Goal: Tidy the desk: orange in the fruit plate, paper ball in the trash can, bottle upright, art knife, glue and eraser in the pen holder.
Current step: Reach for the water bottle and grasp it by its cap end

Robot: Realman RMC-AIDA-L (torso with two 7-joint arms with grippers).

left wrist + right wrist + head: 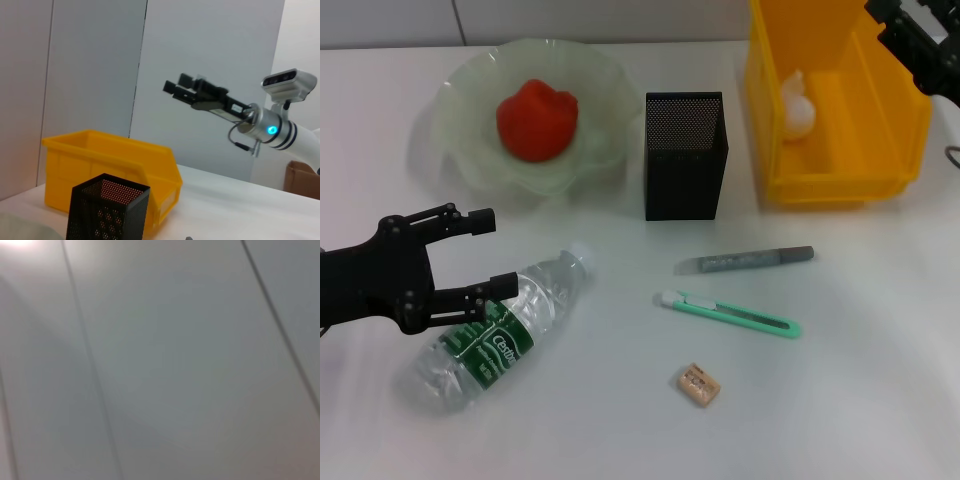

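Two spread fingers of the left tool [485, 255] hover above a clear, ribbed plastic bottle [500, 330] lying flat.

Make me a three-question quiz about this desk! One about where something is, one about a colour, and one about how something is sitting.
1. Where is the white paper ball?
A. Inside the yellow bin
B. In the black pen holder
C. Beside the eraser

2. What colour is the art knife's handle?
A. Red
B. Green
C. Black

3. How is the bottle sitting?
A. Standing upright
B. Lying on its side
C. Hanging from the left hand

Answers:
1. A: the paper ball rests within the walls of the yellow bin.
2. B: the art knife is a mint-green strip on the desk, in front of the grey glue stick.
3. B: the bottle lies flat on the desk, cap pointing towards the pen holder, with the open left hand above it but not closed on it.
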